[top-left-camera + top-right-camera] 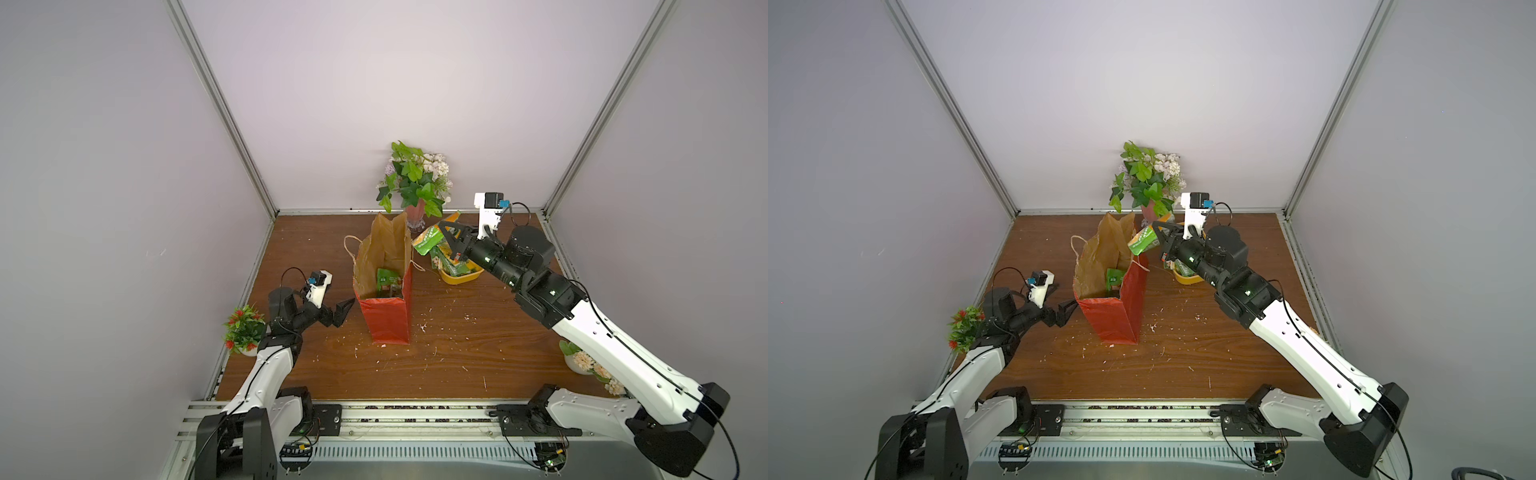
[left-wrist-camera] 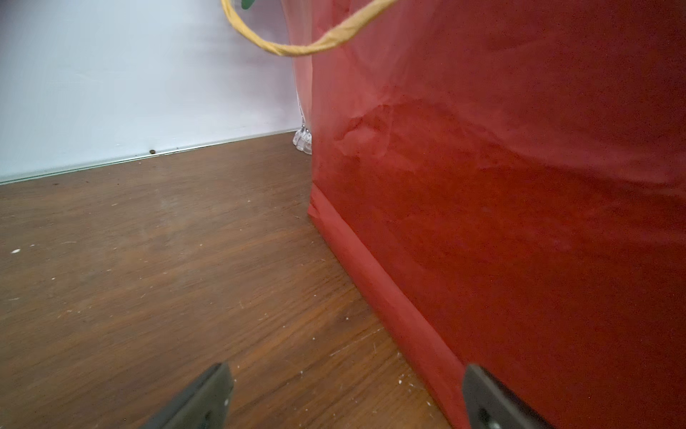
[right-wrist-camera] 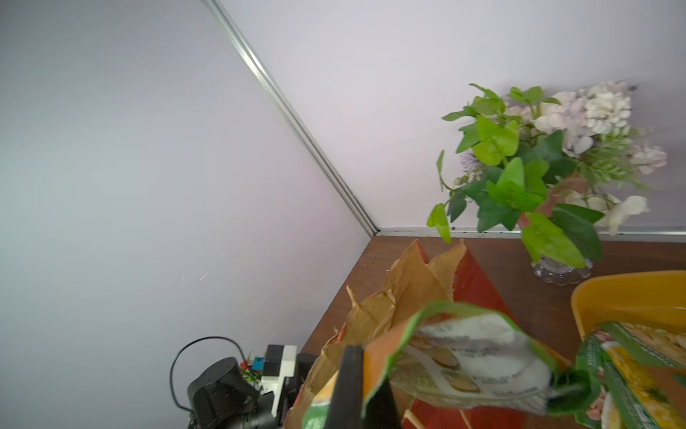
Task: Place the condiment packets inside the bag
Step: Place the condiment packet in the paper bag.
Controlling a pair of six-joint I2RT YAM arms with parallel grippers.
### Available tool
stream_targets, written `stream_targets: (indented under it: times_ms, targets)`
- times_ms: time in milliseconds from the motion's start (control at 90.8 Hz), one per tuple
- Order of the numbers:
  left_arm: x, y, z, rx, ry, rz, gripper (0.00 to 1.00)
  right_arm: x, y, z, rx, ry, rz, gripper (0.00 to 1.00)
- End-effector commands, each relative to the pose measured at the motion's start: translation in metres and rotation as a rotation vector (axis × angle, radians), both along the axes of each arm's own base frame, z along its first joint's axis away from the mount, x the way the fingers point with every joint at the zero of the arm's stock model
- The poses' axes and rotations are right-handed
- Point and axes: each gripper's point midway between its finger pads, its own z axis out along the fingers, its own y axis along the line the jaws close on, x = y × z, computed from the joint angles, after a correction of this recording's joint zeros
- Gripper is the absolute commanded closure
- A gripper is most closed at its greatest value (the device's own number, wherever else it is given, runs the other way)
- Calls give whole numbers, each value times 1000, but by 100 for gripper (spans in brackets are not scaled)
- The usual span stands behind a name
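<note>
In a top view the red bag [image 1: 386, 320] stands upright near the middle of the tabletop [image 1: 478, 353], mouth open and brown inside showing. A green packet [image 1: 387, 281] stands inside it. The left tool [image 1: 340, 312] hangs just beside the bag's left wall, jaws spread wide and holding nothing. The right tool [image 1: 444, 232] is pinching a held packet [image 1: 428, 241], raised off the tabletop between the bag's far rim and the yellow tub [image 1: 461, 277]. Other packets [image 1: 449, 259] lie in that tub. A vase of flowers [image 1: 415, 178] stands behind the bag at the back wall

In the second top view, the held packet [image 1: 1144, 241] overlaps the bag's [image 1: 1113, 320] far right rim, with the right tool [image 1: 1160, 232] clamped on it

The left wrist view shows the bag's creased red wall [image 2: 519, 223] close up and a cord handle [image 2: 297, 46] drooping beside it. The left tool [image 2: 347, 375] has its two dark fingers [image 2: 208, 397] far apart, one over the tabletop and one in front of the bag

In the right wrist view, the held packet [image 3: 464, 356] is crumpled against a dark finger [image 3: 349, 386], above the bag's torn brown rim [image 3: 408, 289]. The tub [image 3: 631, 297] and other packets [image 3: 638, 379] lie near it
</note>
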Motion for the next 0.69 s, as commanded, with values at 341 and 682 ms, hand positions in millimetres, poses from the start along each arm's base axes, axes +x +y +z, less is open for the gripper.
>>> stream_targets:
  times_ms: [341,682]
  targets:
    - [-26,-47,-11,28,23,-176,0,-8,90,10,-148,-35,156,100]
    - [-37,-56,-11,28,4,-239,1,6,99,-21,-247,2,135,100]
